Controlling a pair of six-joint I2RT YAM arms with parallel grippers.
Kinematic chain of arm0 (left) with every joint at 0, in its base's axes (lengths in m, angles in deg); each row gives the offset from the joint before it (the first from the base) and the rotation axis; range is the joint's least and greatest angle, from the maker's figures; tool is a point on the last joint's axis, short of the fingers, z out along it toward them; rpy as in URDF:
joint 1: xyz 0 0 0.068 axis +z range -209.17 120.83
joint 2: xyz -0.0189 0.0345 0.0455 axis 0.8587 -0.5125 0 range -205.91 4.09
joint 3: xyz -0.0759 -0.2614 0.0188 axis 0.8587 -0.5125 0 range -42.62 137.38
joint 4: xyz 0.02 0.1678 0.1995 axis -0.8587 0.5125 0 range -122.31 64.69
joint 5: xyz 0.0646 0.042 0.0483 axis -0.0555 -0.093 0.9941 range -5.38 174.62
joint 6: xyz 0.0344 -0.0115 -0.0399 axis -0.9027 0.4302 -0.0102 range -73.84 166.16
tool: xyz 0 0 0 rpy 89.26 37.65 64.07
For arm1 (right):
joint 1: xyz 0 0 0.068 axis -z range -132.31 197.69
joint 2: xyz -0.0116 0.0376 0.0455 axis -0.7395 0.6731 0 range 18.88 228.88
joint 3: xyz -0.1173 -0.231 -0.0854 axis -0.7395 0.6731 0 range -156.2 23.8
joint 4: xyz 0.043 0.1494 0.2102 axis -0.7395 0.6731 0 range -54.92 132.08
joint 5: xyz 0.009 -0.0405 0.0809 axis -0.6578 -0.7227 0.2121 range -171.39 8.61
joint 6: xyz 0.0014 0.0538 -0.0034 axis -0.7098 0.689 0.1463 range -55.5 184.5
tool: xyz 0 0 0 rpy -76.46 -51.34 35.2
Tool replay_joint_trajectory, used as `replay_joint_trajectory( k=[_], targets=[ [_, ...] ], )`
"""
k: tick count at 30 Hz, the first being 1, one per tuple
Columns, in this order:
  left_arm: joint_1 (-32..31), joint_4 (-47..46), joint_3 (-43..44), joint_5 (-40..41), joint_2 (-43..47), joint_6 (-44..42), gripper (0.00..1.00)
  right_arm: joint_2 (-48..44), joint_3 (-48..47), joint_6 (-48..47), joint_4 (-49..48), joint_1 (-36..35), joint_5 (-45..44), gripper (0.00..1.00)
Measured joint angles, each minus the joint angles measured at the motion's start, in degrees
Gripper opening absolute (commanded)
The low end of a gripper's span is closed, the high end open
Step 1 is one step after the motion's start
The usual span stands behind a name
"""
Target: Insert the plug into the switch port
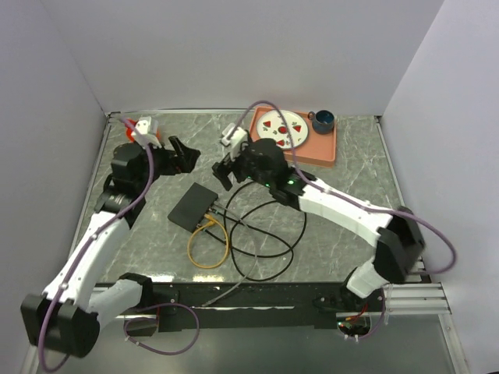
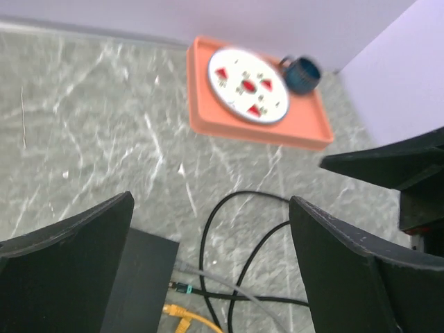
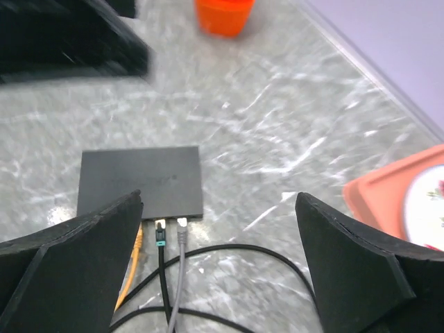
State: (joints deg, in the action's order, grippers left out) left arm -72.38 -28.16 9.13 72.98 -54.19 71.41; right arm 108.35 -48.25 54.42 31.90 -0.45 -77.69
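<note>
Switch port (image 3: 170, 216) sits on a long side of the black switch box (image 1: 193, 206), mid-table on a grey marble-look tabletop (image 1: 351, 179), with orange, black and grey plugs (image 3: 160, 236) against that side. Left gripper (image 1: 181, 154) and right gripper (image 1: 228, 170) are both spread wide and empty, just behind the box. Salmon tray (image 1: 321, 146) sits far right. Pale lilac walls (image 1: 234, 54) enclose the table.
</note>
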Motion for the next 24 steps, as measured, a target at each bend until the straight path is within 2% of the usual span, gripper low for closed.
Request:
replay_joint_trajectory(
  k=[6, 14, 18, 24],
  targets=[
    [-0.2, 0.3, -2.1, 0.8, 7.5, 0.5, 0.97, -15.6, 11.7, 1.9, -0.5, 0.0, -3.5, 0.99],
    [-0.3, 2.8, -6.1, 3.7, 7.8, 1.2, 0.97, -35.1, 26.8, 4.6, 3.0, 2.6, -10.0, 1.0],
    [-0.4, 2.7, -7.6, 5.4, 7.8, 1.8, 0.97, -41.3, 29.7, 5.4, 5.4, 5.7, -12.2, 1.0],
    [-0.4, 0.9, -8.8, 9.6, 8.3, 3.1, 0.97, -43.2, 30.0, 7.1, 7.3, 11.5, -12.8, 1.0]
  ],
)
